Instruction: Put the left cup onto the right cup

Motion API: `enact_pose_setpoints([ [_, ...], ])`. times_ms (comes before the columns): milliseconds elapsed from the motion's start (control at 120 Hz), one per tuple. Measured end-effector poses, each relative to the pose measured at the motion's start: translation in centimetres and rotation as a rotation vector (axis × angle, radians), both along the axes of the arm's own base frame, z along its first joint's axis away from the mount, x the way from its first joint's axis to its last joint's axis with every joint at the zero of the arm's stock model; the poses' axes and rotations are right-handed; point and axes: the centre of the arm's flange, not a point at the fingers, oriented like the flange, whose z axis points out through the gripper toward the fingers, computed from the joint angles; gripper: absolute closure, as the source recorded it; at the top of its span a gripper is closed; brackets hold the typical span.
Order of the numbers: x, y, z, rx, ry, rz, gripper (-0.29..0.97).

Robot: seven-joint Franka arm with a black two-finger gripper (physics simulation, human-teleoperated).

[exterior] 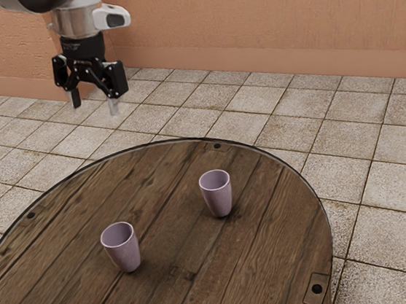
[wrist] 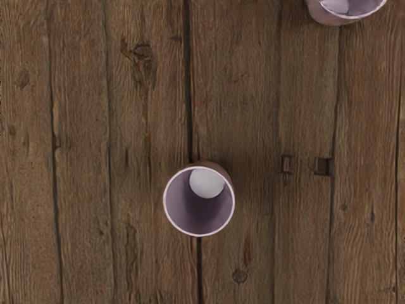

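Item: left cup [exterior: 120, 246], pale mauve, tapered, no handle, upright on the bench [exterior: 203, 284] toward the exterior view's left and nearer the cam. Target: right cup [exterior: 216, 192], same make and colour, upright, well apart from the first, further back toward the exterior view's right. Contents: both look empty. The wrist view looks straight down into one cup w/ bare walls and a pale base, nothing inside; the other cup's rim also shows nothing in it. Handling (est.): small, thin-walled, prob. light and rigid; smooth glossy surface, so may slip under a weak pinch, and it tips easily if nudged at the rim. Grip pt (est.): across the upper body just below the rim, from two opposite sides, or one finger inside and one outside the wall; the widest part is at the top, so the taper helps keep it from dropping through. Nesting into the right cup needs the base centred over that mouth. Fingers [exterior: 76, 99]: spread wide, holding nothing, pointing down, high above the bench and well apart from both cups. Status: pick-up not yet begun.
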Motion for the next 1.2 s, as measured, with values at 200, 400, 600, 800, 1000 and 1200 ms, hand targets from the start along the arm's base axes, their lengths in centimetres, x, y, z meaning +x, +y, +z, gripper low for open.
enact_pose_setpoints([
  [200, 0.2, -0.1, -0.6, -0.006, -0.003, 0.006, 0.0],
  [400, -0.6, 0.1, -8.5, -0.004, 0.118, 0.012, 0.0],
  [600, -1.2, -0.7, -16.5, -0.02, 0.158, 0.0, 0.0],
  [800, -2.0, -0.9, -22.5, -0.026, 0.138, -0.006, 0.0],
  [1000, -3.5, -0.6, -27.4, -0.031, 0.116, -0.004, 0.0],
  [1200, -6.5, -0.8, -27.8, -0.041, 0.056, -0.013, 0.0],
])
